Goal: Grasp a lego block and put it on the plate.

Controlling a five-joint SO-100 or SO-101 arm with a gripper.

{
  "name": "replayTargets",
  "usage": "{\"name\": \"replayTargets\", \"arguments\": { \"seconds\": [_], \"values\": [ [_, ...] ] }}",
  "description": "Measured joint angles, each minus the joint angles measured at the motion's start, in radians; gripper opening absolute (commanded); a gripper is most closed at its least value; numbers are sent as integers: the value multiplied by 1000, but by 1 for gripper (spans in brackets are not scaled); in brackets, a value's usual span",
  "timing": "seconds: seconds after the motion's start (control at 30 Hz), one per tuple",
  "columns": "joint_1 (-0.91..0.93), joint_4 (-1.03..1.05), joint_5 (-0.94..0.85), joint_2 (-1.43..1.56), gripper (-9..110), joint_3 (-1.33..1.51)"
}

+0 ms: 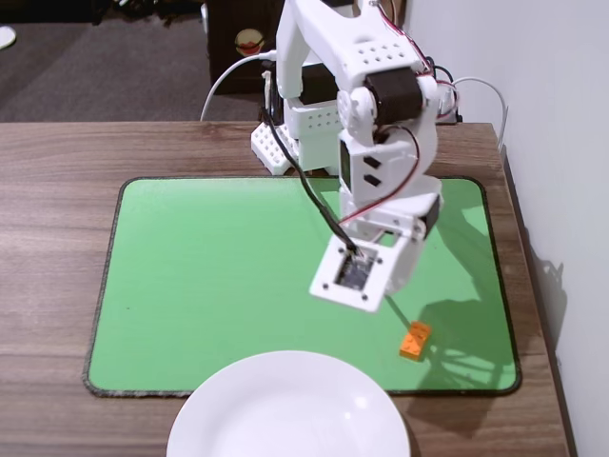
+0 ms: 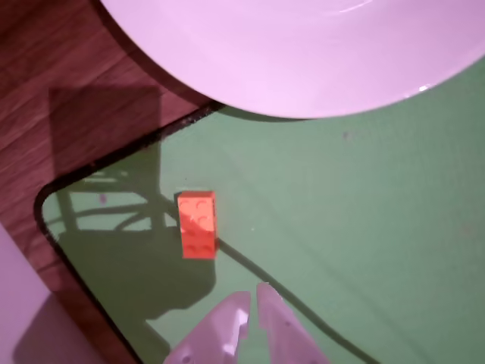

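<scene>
The orange lego block [image 1: 414, 340] lies flat on the green mat near the mat's front right corner. In the wrist view the block [image 2: 197, 225] sits a little ahead of and to the left of my gripper [image 2: 252, 292]. The jaws are nearly together with nothing between them, above the mat and not touching the block. The white plate [image 1: 285, 409] lies at the table's front edge, half on the mat; it fills the top of the wrist view [image 2: 303, 53]. In the fixed view the wrist camera mount [image 1: 357, 271] hides the fingertips.
The green mat [image 1: 219, 276] covers most of the wooden table [image 1: 48, 238]. The arm's white base [image 1: 295, 133] stands at the mat's back edge. The table's right edge and a white wall [image 1: 561, 190] are close to the block.
</scene>
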Motion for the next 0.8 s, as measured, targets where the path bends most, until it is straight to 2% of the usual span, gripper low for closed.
{"name": "replayTargets", "arguments": {
  "seconds": [0.37,0.8],
  "values": [
    [-52,186,21,-229,1,-341],
    [-54,273,-8,-301,1,-443]
  ]
}}
